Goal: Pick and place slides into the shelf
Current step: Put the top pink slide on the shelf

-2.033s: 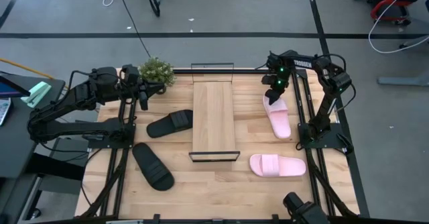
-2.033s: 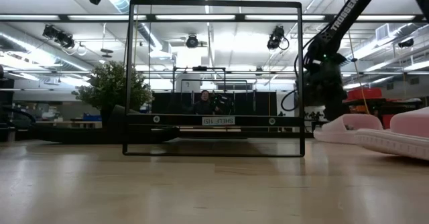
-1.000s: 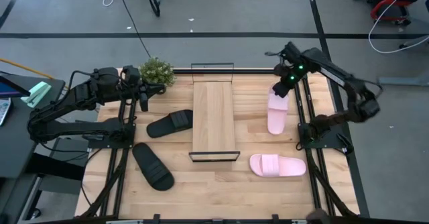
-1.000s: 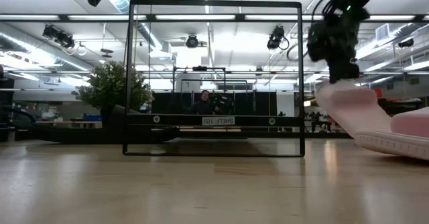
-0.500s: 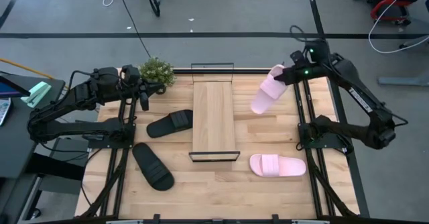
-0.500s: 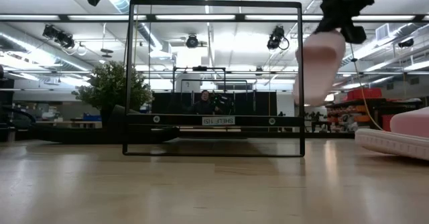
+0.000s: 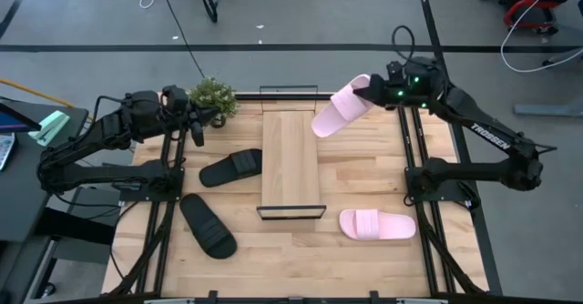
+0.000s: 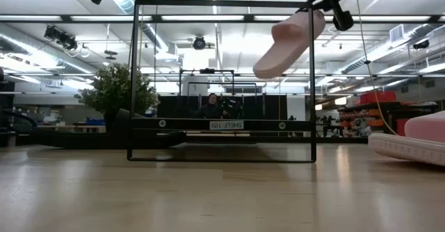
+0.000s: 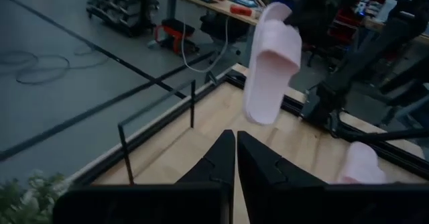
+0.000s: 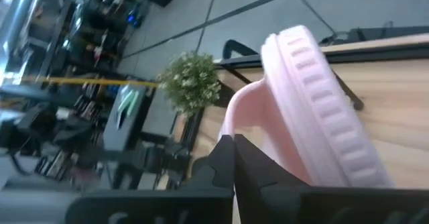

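Right gripper (image 7: 372, 89), upper right of the high view, clamped on a pale pink slide (image 7: 337, 107), held in the air and tilted just beside the far right corner of the shelf (image 7: 291, 158). In the low view, same slide (image 8: 288, 43) hanging high at the upper right, by the top corner of the wire frame. Second pink slide (image 7: 377, 224) flat at lower right. Two black slides (image 7: 231, 167) (image 7: 208, 224) left of the shelf. Left gripper (image 7: 195, 129), upper left beside a small plant (image 7: 211, 96), fingers together, holding nothing.
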`<state>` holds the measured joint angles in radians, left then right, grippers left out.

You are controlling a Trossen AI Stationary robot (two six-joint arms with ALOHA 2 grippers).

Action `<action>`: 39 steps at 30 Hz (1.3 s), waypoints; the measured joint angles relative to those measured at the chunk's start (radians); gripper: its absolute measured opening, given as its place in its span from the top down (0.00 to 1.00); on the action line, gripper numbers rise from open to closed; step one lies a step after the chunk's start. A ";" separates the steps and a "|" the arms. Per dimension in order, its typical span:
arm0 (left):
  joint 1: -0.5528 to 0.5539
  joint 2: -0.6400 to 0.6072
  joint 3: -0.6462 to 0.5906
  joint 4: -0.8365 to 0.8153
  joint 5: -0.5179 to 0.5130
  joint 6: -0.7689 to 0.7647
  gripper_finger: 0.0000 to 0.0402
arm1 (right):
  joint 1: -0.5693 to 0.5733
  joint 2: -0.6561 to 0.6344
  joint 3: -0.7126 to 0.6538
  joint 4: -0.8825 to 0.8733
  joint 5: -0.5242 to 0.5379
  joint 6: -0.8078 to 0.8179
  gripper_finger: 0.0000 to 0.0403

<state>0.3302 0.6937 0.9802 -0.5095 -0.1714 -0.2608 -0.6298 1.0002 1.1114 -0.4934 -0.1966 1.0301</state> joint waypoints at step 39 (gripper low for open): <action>0.101 0.000 0.000 0.092 -0.008 0.101 0.94 | 1.085 0.403 0.000 0.053 1.291 0.898 1.00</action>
<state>0.4309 0.6937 0.9802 -0.4179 -0.1795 -0.1597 0.4549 1.4029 1.1114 -0.4404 1.0940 1.9277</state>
